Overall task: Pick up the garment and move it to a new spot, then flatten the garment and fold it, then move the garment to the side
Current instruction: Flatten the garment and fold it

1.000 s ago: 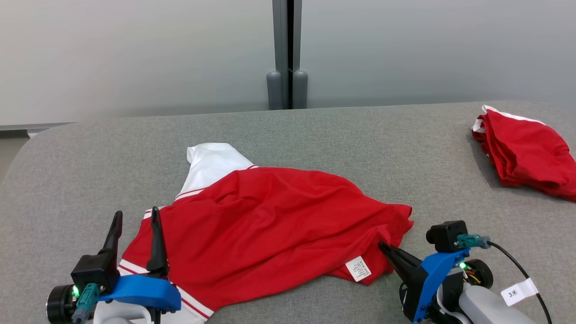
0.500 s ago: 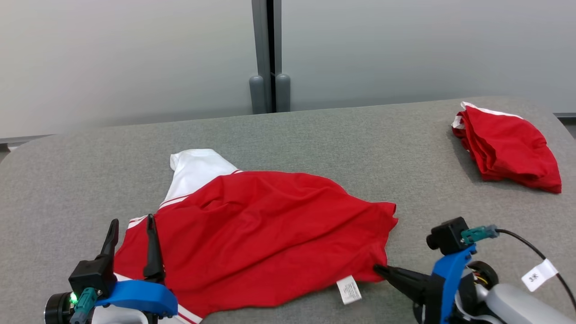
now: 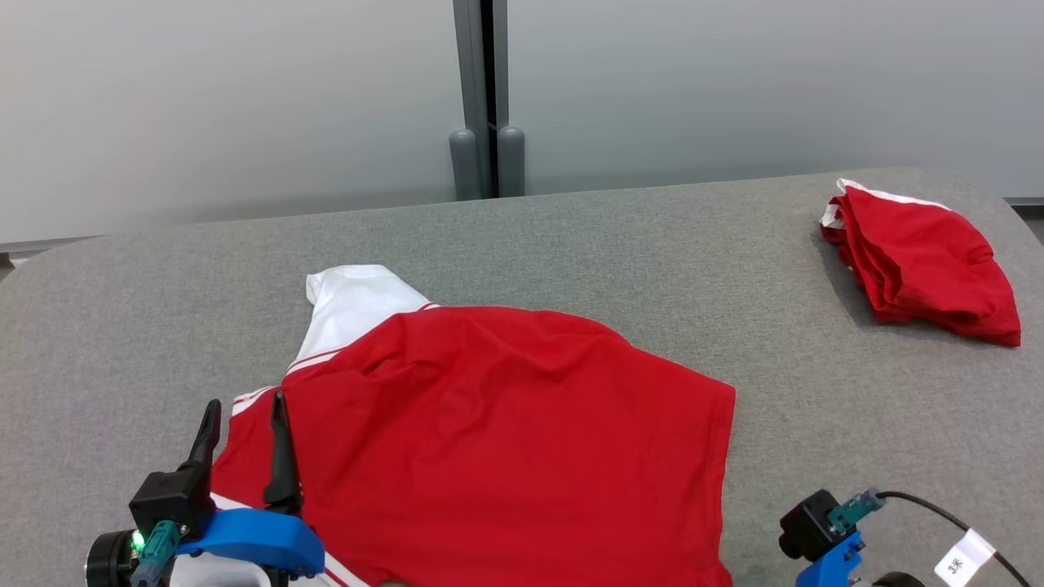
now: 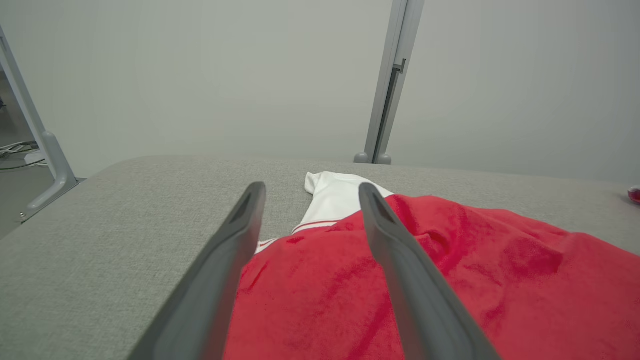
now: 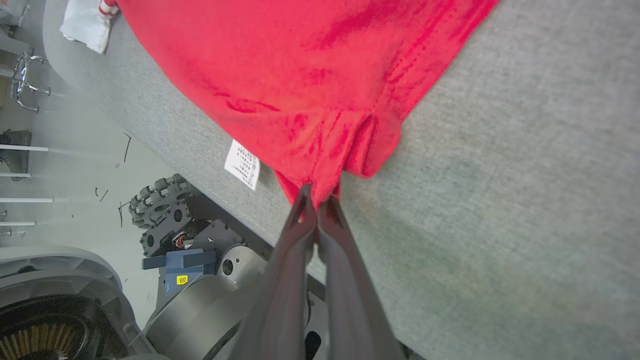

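Observation:
The garment (image 3: 506, 432) is a red shirt with a white sleeve and white stripes, spread on the grey table (image 3: 571, 236) near its front edge. In the right wrist view my right gripper (image 5: 316, 206) is shut on the garment's (image 5: 310, 85) bottom corner at the table's front edge; a white care label (image 5: 242, 164) hangs beside it. My left gripper (image 3: 245, 420) stands open over the garment's left end, one finger above the red cloth, one above the table. The left wrist view shows the open fingers (image 4: 395, 245) with the garment (image 4: 450, 280) and white sleeve beyond.
A second red garment (image 3: 922, 265) lies bunched at the table's far right. A grey partition wall with a post (image 3: 481, 98) stands behind the table. The right wrist view shows the robot's wheeled base (image 5: 165, 215) and the floor below the table edge.
My right gripper closed on the garment's corner and pulled it toward the front edge, stretching the red cloth flatter. The head camera shifted. The left gripper stayed open.

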Motion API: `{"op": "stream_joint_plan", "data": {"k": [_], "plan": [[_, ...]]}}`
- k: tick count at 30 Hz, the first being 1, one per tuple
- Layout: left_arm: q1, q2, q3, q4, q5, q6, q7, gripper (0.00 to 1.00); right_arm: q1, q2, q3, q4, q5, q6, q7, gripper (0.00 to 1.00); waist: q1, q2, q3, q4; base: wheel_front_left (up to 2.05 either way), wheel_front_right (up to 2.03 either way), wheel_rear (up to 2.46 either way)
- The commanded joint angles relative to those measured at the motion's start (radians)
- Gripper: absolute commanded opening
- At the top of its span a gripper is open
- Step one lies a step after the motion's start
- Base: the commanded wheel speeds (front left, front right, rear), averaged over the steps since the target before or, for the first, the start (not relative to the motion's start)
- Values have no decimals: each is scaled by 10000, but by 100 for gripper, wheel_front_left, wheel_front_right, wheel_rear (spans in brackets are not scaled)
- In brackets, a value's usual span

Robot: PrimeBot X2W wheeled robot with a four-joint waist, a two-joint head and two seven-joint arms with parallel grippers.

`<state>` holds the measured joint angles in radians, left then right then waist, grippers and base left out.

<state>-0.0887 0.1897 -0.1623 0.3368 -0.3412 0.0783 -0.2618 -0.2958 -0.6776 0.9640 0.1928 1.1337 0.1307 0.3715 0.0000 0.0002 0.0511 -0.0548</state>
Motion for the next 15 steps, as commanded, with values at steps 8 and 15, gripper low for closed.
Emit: {"op": "stream_joint_plan", "data": {"k": [8, 15], "plan": [[-141, 27, 102, 159, 93, -95, -43, 100, 252, 573, -134, 1130, -394, 1, 115, 100, 0, -2, 3, 45, 0, 0, 0], [-33, -11, 123, 175, 142, -108, -43, 100, 296, 75, -1127, 318, 127, 1, -279, 100, 0, -2, -103, -28, 0, 0, 0]]}}
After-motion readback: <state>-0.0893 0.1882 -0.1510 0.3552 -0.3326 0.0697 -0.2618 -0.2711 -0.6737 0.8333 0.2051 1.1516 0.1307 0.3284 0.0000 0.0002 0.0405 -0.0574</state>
